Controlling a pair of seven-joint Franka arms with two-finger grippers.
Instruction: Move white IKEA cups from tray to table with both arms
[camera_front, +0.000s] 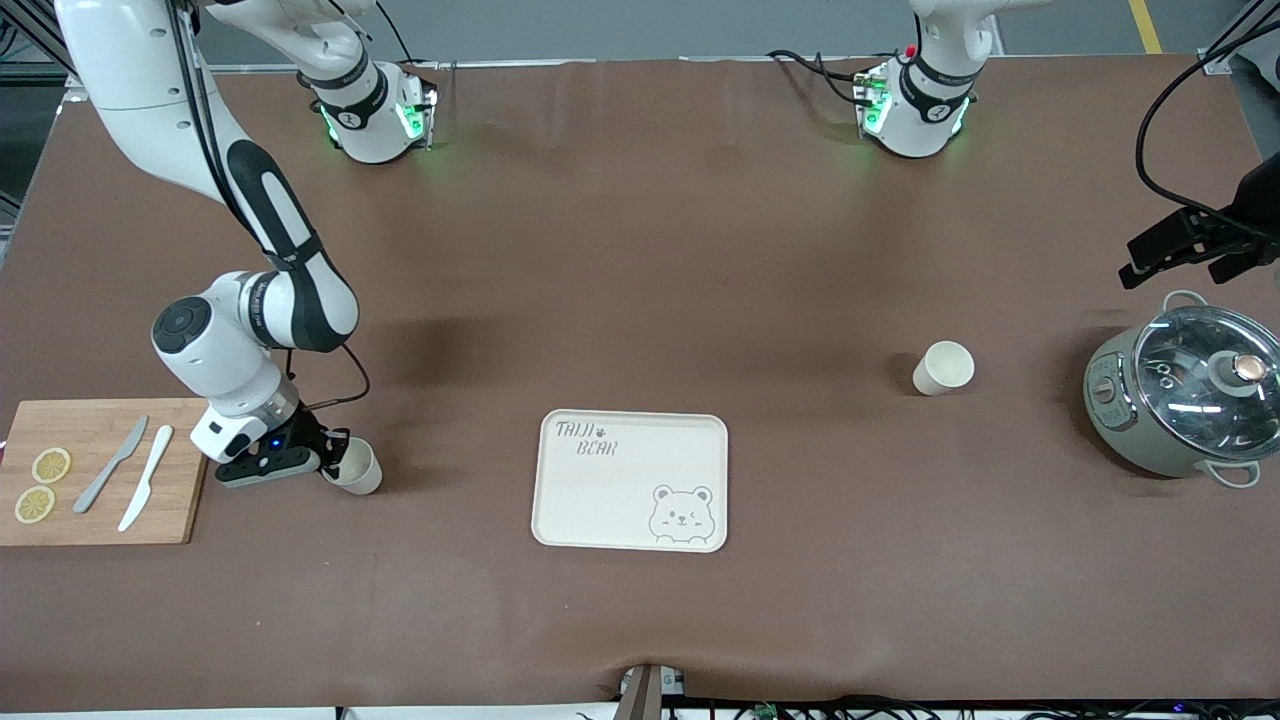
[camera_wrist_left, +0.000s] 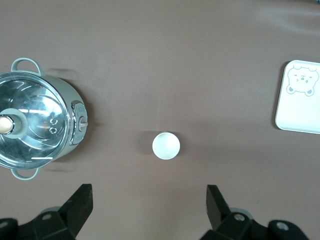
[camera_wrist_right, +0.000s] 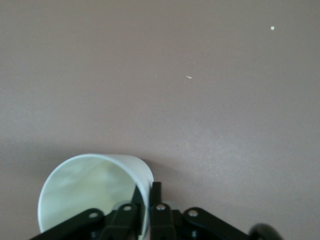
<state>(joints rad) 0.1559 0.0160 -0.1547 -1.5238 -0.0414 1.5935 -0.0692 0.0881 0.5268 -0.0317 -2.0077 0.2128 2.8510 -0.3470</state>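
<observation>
Cups first: we see one white cup (camera_front: 358, 467) down on the brown table (camera_front: 640, 300) toward the right arm's end, just beside the wooden cutting board (camera_front: 100, 470), and the right gripper (camera_front: 335, 458) has pinched its rim, one finger inside the wall and one outside, as our right wrist view shows (camera_wrist_right: 95, 195). The second cup (camera_front: 943, 367) stands upright and alone toward the left arm's end, between the bear tray (camera_front: 632, 480) and the grey-green pot (camera_front: 1180, 405) with its glass lid. We find the left gripper (camera_wrist_left: 147, 200) up in the air over that stretch of table, its fingers (camera_wrist_left: 80, 202) spread wide and holding nothing, with the cup (camera_wrist_left: 166, 145) seen below between them. Both cups sit apart from the tray. On the board lie two knives (camera_front: 130, 475) and two lemon slices (camera_front: 42, 485).
</observation>
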